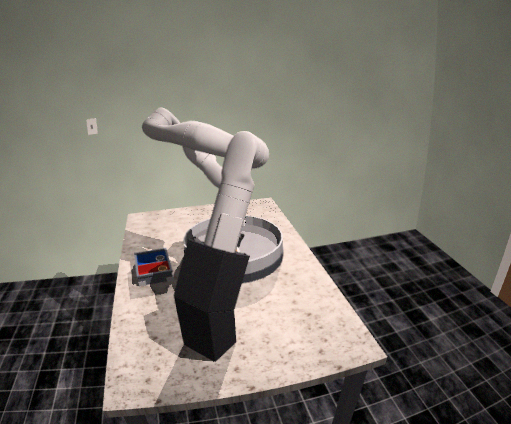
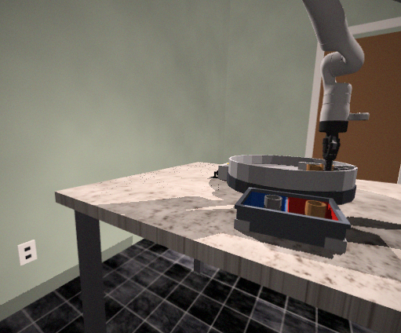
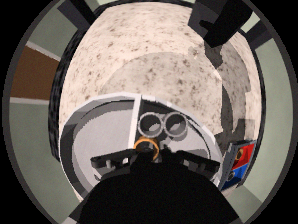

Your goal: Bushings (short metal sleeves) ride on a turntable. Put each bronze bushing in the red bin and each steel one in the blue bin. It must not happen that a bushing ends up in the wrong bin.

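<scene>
End effector: the end effector (image 2: 329,162) points straight down inside the turntable and is pinching the wall of a bronze bushing (image 2: 315,166); in the wrist view its dark fingers meet at the orange ring (image 3: 147,147).
Bronze bushing on the turntable: it stands upright on the disc just inside the rim, on the side toward the bins; from the exterior view only its upper part shows over the rim.
Steel bushings on the turntable: two grey sleeves (image 3: 150,123) and (image 3: 176,123) stand touching side by side, just beyond the bronze one in the wrist view.
Turntable: a round grey tray (image 2: 277,175) with a low wall on a dark base, toward the far edge of the tabletop (image 2: 155,204) in the top view.
Bins: a dark tray (image 2: 289,225) lies on the tabletop just beside the turntable, near the left edge in the top view, split into a blue bin (image 2: 255,199) and a red bin (image 2: 298,205).
Blue bin contents: one steel bushing (image 2: 273,202), upright.
Red bin contents: one bronze bushing (image 2: 315,208), upright.
Arm: the pale arm (image 1: 235,165) bends over from a dark pedestal (image 1: 208,295) standing mid-tabletop and reaches down into the turntable.
</scene>
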`<state>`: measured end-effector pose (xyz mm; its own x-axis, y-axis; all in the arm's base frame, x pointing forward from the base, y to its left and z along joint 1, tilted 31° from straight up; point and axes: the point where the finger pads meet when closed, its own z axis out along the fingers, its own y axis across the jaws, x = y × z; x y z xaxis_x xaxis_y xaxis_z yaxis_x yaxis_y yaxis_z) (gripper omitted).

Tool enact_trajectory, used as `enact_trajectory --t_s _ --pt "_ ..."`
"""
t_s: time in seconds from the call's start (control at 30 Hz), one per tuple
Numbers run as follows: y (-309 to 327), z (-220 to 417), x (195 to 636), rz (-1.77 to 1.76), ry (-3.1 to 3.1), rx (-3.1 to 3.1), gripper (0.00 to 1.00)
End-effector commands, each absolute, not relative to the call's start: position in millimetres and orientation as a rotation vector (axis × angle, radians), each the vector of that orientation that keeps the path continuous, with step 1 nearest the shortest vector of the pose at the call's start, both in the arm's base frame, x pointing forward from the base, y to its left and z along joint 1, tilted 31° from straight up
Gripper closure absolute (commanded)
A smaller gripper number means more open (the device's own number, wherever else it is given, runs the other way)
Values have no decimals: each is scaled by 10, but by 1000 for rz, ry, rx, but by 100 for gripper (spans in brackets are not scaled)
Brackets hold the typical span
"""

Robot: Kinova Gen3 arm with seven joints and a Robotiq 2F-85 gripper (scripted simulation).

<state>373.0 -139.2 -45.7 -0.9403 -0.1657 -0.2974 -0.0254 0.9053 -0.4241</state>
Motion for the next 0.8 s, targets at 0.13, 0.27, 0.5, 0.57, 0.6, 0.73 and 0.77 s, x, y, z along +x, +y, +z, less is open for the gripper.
enact_trajectory --t_s 0.13,0.27,0.5,0.57,0.6,0.73,0.77 --pt "-1380 -432 3724 -603 2739 -141 100" --pt "-1377 -426 3722 -603 2739 -141 100" --pt "-1366 -399 3712 -604 2738 -141 100" --pt "-1366 -399 3712 -604 2738 -141 100" --pt "-1366 -399 3712 -604 2738 -141 100" --pt "-1363 -396 3709 -603 2739 -142 100" --pt "-1361 -391 3707 -603 2739 -142 100"
